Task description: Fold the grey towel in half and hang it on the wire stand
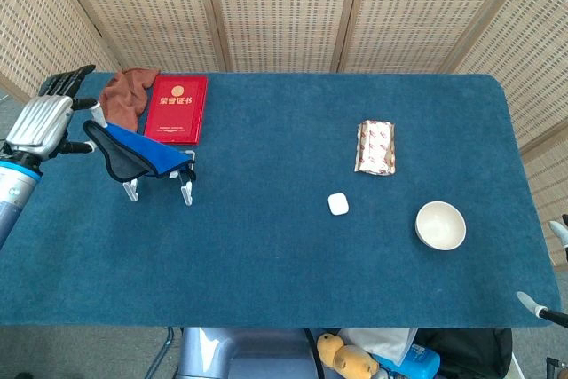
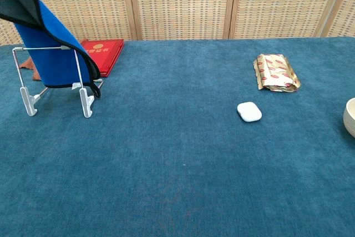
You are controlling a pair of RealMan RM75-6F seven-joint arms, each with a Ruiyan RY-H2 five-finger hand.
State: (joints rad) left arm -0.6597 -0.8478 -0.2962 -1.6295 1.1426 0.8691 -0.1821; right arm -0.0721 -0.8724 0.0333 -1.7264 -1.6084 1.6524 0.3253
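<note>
Left hand [image 1: 40, 122]: at the far left table edge in the head view, fingers extended and somewhat apart. The towel's upper end reaches to the fingers; whether it is pinched there or merely touching cannot be told from either view. The chest view does not show this hand.

Right hand: only thin pale tips show at the lower right corner of the head view, too little to judge its state.

Towel [image 1: 142, 155]: reads blue with a dark grey-black face and edging, doubled over, just to the right of the left hand. It hangs behind the top bar of the wire stand [image 2: 80, 90], not yet over it. In the chest view one part hangs down behind the bar toward the stand's feet, while the other rises up and out of frame toward the hand.

Progress, as a judgement: the fold appears done but the towel is yet to be laid over the bar. What remains is to settle the raised end so both halves hang, then free the hand.

Other items, all beyond the towel from the left hand: a red booklet [image 1: 177, 108] and brown cloth [image 1: 124, 95] near; a foil packet [image 1: 375, 146], white case [image 1: 338, 204] and bowl [image 1: 440, 225] well apart.
</note>
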